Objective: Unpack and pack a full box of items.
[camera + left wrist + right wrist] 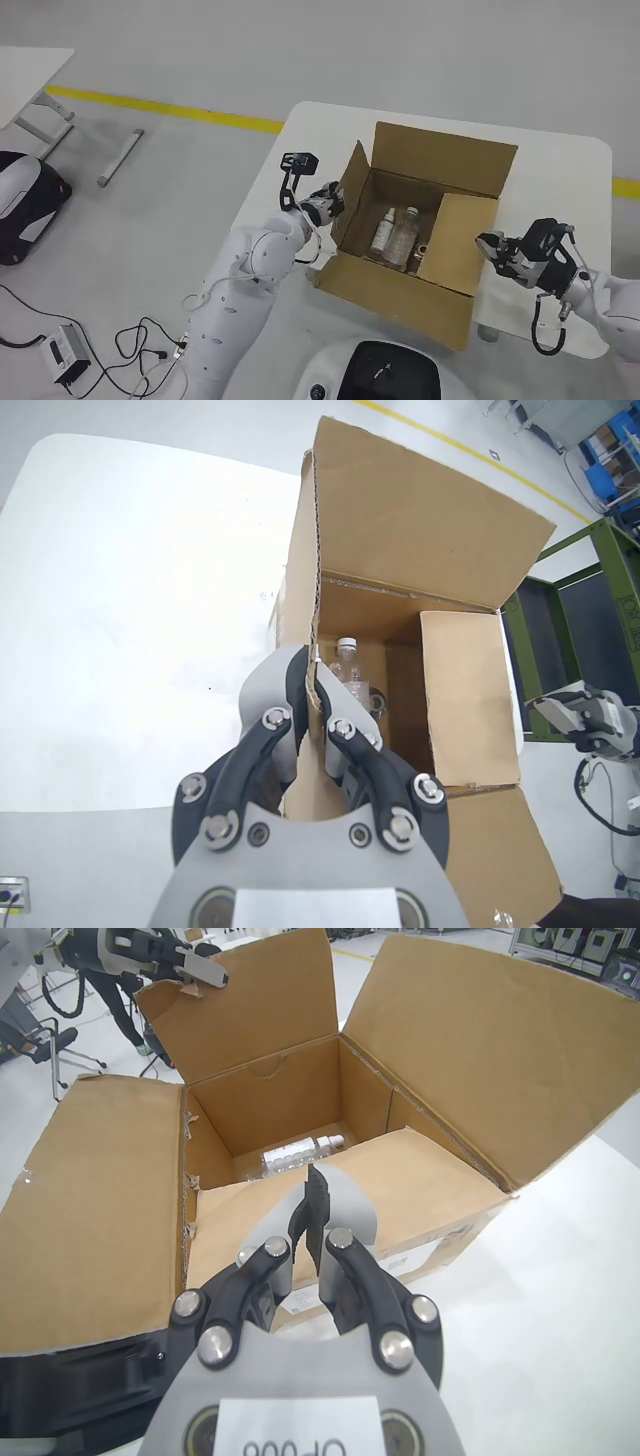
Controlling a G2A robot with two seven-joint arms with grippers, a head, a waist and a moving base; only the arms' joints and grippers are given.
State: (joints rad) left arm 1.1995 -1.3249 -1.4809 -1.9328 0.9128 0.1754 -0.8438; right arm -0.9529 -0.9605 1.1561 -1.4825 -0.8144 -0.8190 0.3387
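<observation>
Plainly, the cardboard box (400, 290) stands open on the white table (560, 160), brown and unprinted inside, with torn, ragged corners along its flap creases. Its far flap and near flap are folded outward. The left side flap (350, 190) stands upright and the right side flap (458, 240) tips inward over the opening. On the box floor lie a white-labelled bottle (383, 232) and a clear bottle (405, 235), both white-capped and side by side.

The left gripper (311, 670) is clamped on the left side flap's top edge, one finger on each face of the cardboard. The right gripper (314, 1183) has its fingers pressed together on nothing, just beside the right side flap's outer edge. A white sticker (400, 1258) sits on the box's outer wall, its print too small to read.
</observation>
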